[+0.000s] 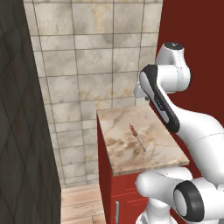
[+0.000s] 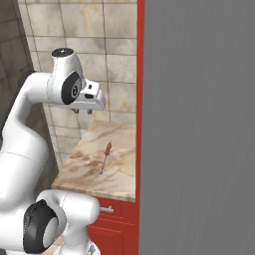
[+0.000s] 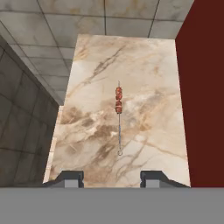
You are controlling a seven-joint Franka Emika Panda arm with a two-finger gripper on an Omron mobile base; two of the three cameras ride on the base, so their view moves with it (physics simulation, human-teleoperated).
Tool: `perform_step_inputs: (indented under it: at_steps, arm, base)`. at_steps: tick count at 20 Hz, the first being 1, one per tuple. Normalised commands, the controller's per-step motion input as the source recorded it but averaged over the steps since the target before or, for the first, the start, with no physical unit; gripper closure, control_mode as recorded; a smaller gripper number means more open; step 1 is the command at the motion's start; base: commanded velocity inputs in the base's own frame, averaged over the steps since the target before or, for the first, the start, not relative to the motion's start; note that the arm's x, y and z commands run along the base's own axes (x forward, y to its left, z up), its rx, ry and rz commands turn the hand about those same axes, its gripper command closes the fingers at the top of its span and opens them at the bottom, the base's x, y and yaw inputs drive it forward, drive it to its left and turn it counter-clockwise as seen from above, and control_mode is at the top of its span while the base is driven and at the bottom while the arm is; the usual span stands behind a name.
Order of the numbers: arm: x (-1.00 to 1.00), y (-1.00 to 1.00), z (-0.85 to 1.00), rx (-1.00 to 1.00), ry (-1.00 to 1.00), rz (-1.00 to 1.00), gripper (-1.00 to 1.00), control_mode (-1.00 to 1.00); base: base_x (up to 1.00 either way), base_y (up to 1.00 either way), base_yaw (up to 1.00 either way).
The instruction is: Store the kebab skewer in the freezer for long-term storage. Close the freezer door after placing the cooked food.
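The kebab skewer (image 1: 137,136) (image 2: 105,155) (image 3: 119,116) lies flat on a small marble counter (image 1: 127,159) (image 2: 122,174) (image 3: 92,131). Its reddish-brown meat chunks sit toward the tiled back wall and its ring end points to the counter's front edge. My gripper (image 2: 82,111) (image 3: 111,177) hovers well above the counter, looking down at the skewer. It is open, its fingertips (image 3: 72,177) apart with nothing between them. A tall plain grey panel (image 2: 199,124) rises right of the counter. No handle or recess shows on it, so I cannot tell whether it is the freezer door. The freezer's inside is out of view.
A red cabinet (image 1: 109,188) (image 2: 117,221) carries the counter, and a dark red wall (image 3: 203,87) borders it on the right. Beige tiles (image 1: 87,65) back the counter. A dark tiled wall (image 1: 22,131) stands at the left, with wooden floor (image 1: 81,203) between it and the cabinet.
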Motion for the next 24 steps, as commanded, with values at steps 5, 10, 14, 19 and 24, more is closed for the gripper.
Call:
perform_step_inputs:
  at_steps: [5,10,14,19,24]
  arm:
    - [-0.13,0.0,0.0,0.0,0.0,0.0,-1.0,-1.0]
    - [-0.31,0.0,-0.24,0.0,0.09,0.0,-1.0,-1.0]
    - [-0.02,-0.01,-0.36,0.0,0.24,-0.01,-1.0,-1.0]
    - [0.0,-0.04,-0.56,-0.04,0.15,-0.02,-1.0,-1.0]
    - [0.0,-0.06,-0.76,-0.06,0.05,0.0,-1.0,-1.0]
  base:
    - [0.0,0.0,0.0]
    - [0.0,0.0,0.0]
    - [0.0,0.0,0.0]
    - [0.0,0.0,0.0]
    - [0.0,0.0,0.0]
